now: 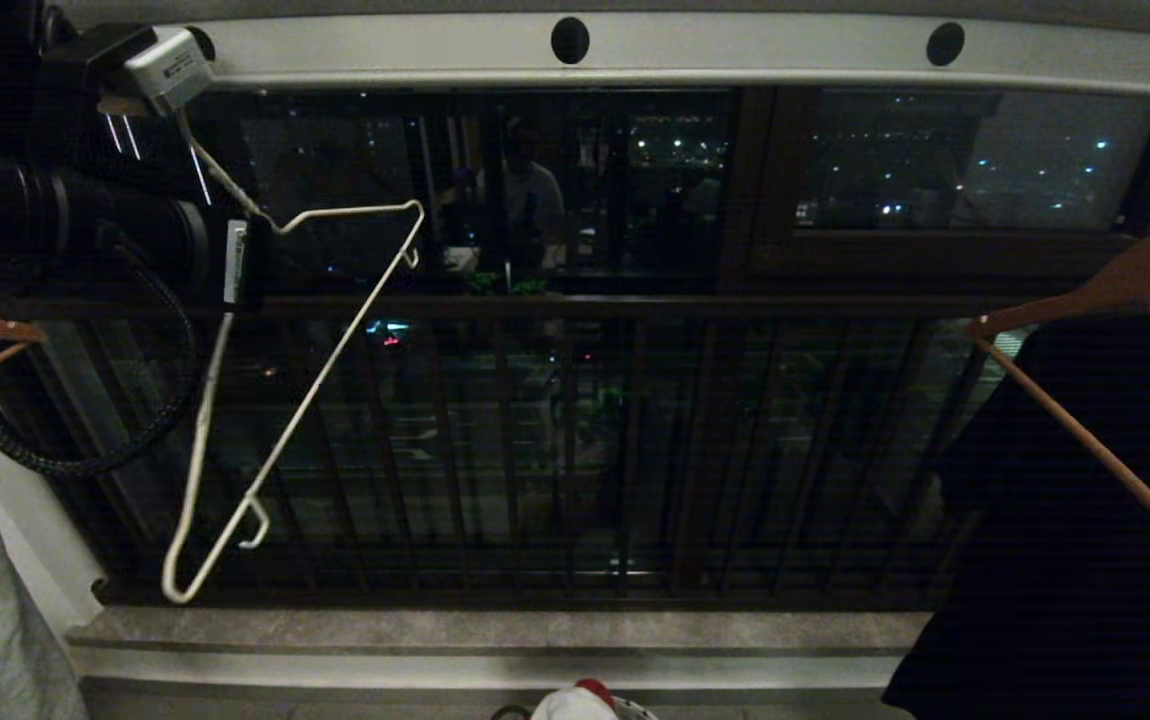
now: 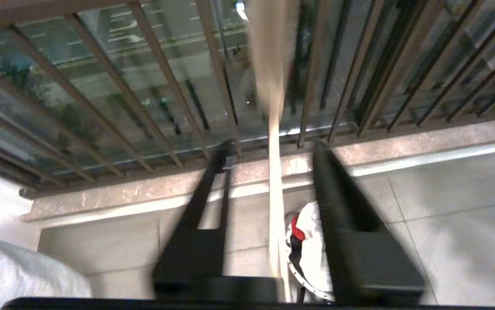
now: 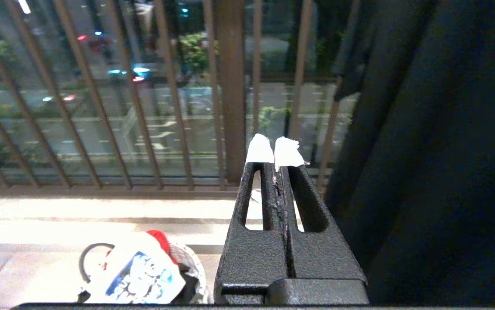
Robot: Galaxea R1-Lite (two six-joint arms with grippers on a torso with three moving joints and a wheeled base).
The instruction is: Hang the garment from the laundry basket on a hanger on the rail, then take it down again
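The hanger (image 1: pixel 295 390) dangles bare at upper left under the rail (image 1: pixel 735 50), between the left end effector's (image 2: pixel 269 159) parted fingers, seemingly loose. The garment (image 3: pixel 137 271) sits in the laundry basket (image 3: pixel 191 269); hanging remains undone. The right end effector (image 3: pixel 273 150) is closed, empty.

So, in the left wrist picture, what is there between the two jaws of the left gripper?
The hanger's thin white wire runs between the open jaws of the left gripper. Below it, the laundry basket stands on the floor.
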